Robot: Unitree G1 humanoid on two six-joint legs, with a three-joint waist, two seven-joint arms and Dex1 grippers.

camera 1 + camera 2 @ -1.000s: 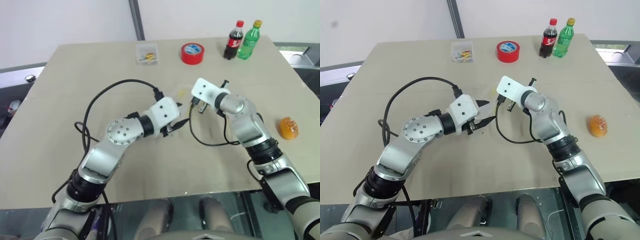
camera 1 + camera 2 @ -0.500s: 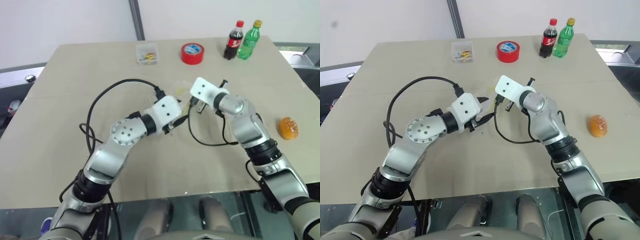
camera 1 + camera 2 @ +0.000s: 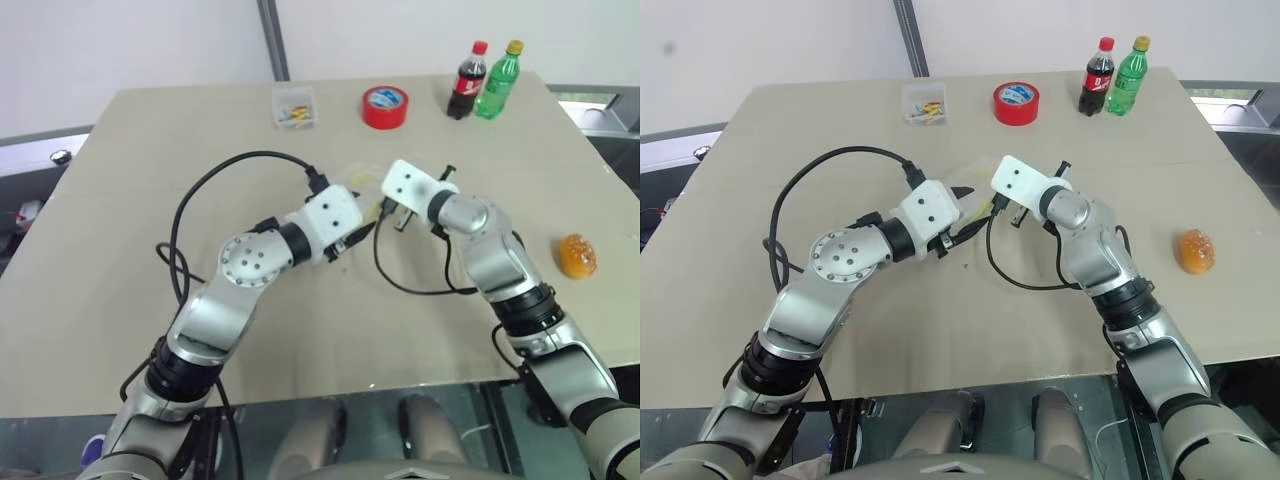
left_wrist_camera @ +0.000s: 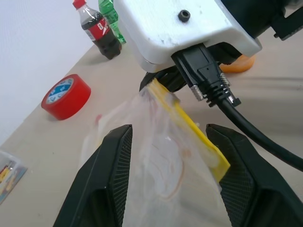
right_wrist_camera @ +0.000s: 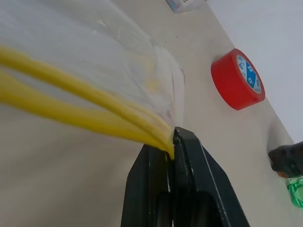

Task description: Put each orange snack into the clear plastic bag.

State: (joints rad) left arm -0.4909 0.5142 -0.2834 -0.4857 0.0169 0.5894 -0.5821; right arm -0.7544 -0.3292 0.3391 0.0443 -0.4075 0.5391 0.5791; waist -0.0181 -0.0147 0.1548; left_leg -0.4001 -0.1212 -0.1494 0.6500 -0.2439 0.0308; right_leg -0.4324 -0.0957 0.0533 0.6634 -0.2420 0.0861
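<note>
Mid-worktop, between my two wrists, sits the bag [image 4: 156, 156], clear and crinkly, with its yellow strip [image 5: 71, 106] running along the mouth. My right gripper [image 5: 173, 142] has its fingers pressed together on one end of that strip, pinching it tight, and I judge that's there to pin the mouth so the other side can be pulled away. My left gripper [image 4: 170, 165] has its fingers spread with the bag lying between them, one each side of the film and strip; I can't tell yet whether the pads are actually touching plastic. Looks to me like I'm setting up to open the mouth, not loading anything.

One orange snack [image 3: 577, 255] lies well off to my right, near the worktop's edge and clear of both arms. It's untouched, so none of the loading is done as far as I can see. I only make out that one.

Further out along the far edge: a red tape roll [image 3: 384, 106], a cola bottle [image 3: 467, 81] and a green bottle [image 3: 498, 79] standing upright side by side, and a small clear box [image 3: 294, 106] with coloured bits in it. Black cables loop from both wrists across the worktop [image 3: 120, 200], which is plain tan board. Behind it there's a pale wall with a dark upright post.
</note>
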